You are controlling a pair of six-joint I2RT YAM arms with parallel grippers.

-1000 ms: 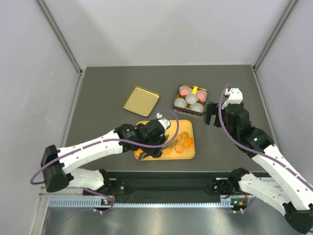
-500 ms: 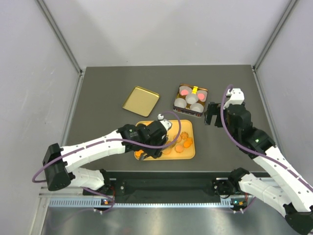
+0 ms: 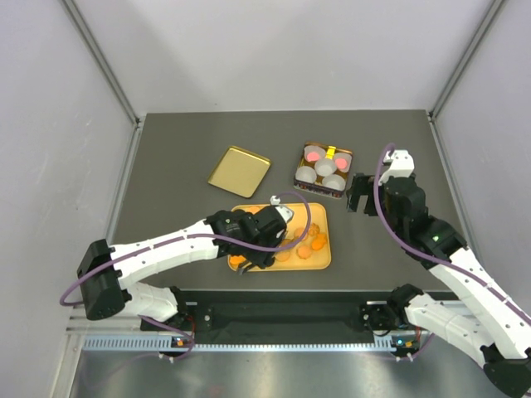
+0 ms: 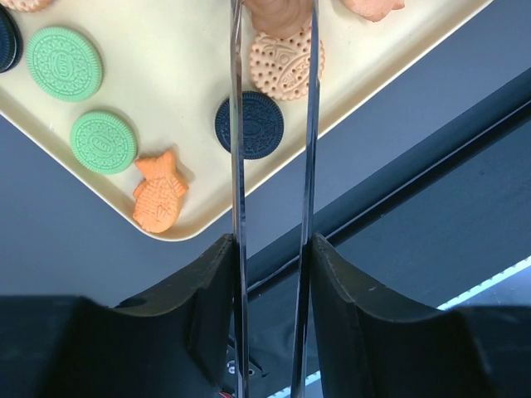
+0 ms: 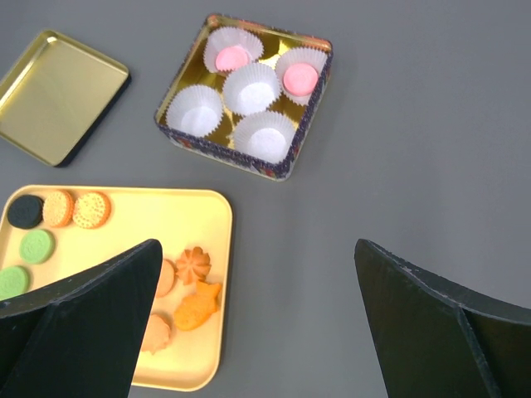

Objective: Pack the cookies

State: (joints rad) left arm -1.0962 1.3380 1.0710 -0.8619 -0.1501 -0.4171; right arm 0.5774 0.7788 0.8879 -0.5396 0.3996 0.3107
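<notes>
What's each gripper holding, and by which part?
The left gripper clamps metal tongs by the middle of their arms; a brownish cookie sits between the tips. The right gripper holds nothing.

Assorted cookies (image 5: pixel 197 305) flat on yellow tray (image 5: pixel 170 222)

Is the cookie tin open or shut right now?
Open. The tin shows its five paper cups, two holding pink cookies; the gold lid lies flat on the table, apart from it.
</notes>
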